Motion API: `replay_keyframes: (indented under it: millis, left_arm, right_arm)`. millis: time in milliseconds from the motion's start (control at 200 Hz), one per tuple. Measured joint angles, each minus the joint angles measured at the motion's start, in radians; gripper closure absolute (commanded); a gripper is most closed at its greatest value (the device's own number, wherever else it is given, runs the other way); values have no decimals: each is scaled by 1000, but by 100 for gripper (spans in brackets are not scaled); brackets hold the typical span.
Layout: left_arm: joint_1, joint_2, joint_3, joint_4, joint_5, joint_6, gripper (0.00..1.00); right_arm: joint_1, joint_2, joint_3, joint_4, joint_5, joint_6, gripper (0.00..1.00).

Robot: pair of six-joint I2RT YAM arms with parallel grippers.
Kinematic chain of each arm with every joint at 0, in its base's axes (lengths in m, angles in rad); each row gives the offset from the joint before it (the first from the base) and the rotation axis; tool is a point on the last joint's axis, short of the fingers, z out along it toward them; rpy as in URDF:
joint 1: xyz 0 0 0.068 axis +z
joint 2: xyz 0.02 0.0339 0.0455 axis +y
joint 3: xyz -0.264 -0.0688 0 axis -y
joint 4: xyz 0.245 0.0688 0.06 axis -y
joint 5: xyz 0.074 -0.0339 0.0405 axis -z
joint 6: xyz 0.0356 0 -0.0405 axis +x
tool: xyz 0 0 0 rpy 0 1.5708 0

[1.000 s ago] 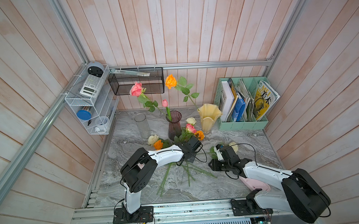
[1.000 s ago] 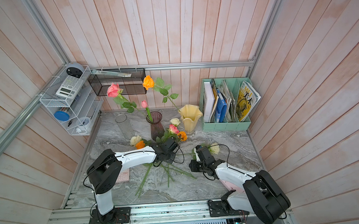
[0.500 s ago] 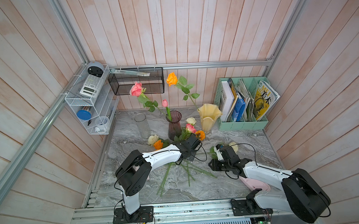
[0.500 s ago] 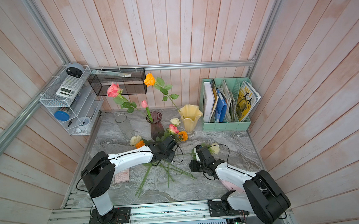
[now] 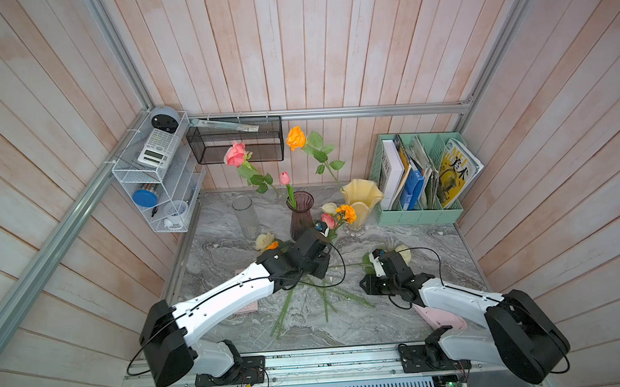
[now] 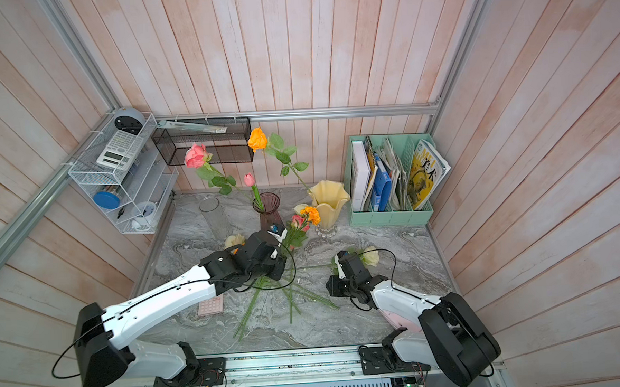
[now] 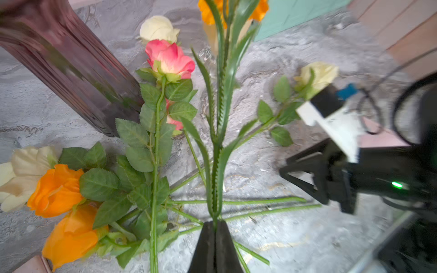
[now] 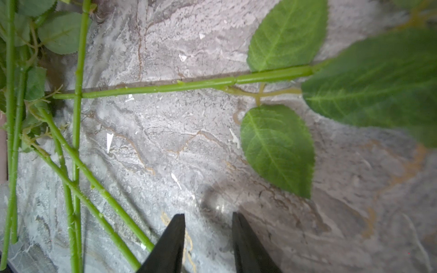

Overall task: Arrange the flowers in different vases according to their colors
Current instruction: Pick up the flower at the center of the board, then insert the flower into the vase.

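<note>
On the grey veined marble table (image 5: 343,329), far left: clear glass cylinder (image 5: 245,216). It is smooth, straight-walled and upright, with no stem in it.

Near its foot a loose cream rose (image 5: 264,240) touches a loose orange rose (image 5: 273,245). Both have soft fabric petals and matte saw-edged leaves.

Next right: dark purple vase (image 5: 301,216), ribbed glass, waisted, with a flared lip. It holds a pink rose (image 5: 235,154) and a slim pink tulip bud (image 5: 284,178), both leaning left.

My left jaws: together, clamped on the thin stem (image 7: 214,170) of a ruffled orange flower (image 5: 347,213). Narrow serrated leaves run up that stem. The pompom head sits just in front of the pale yellow vase (image 5: 362,199). A second pink rose (image 5: 327,220) and a cream bud (image 5: 329,208) are just left of the head.

The yellow vase is glossy, with a wavy ruffled rim and a clear foot. It holds a tall orange rose (image 5: 295,138) on a leafy stem.

Mid-table: bare green stems (image 5: 306,302), thin and smooth, lie fanned and crossing.

My right jaws: apart, nothing between them, over bare marble. A smooth stem (image 8: 189,85) with oval veined leaves crosses ahead of them, not touching. Its cream rose head (image 5: 404,253) lies just beyond.

Far right: mint-green file holder (image 5: 417,215), a slotted box packed with books and magazines.
</note>
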Motion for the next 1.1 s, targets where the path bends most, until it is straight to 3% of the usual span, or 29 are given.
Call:
replay_keyframes:
  millis: [145, 315, 825, 1095]
  left_arm:
    - [-5, -160, 21, 35, 90, 13, 100]
    - [-6, -138, 120, 174, 133, 53, 100]
    - [93, 343, 415, 887, 99, 231, 100]
    - [117, 592, 649, 1035, 84, 307, 100]
  right_arm:
    - [0, 14, 8, 9, 0, 0, 61]
    - [0, 23, 15, 10, 0, 0, 61]
    - [0, 24, 18, 3, 0, -18, 61]
    - [-4, 28, 18, 7, -5, -24, 61]
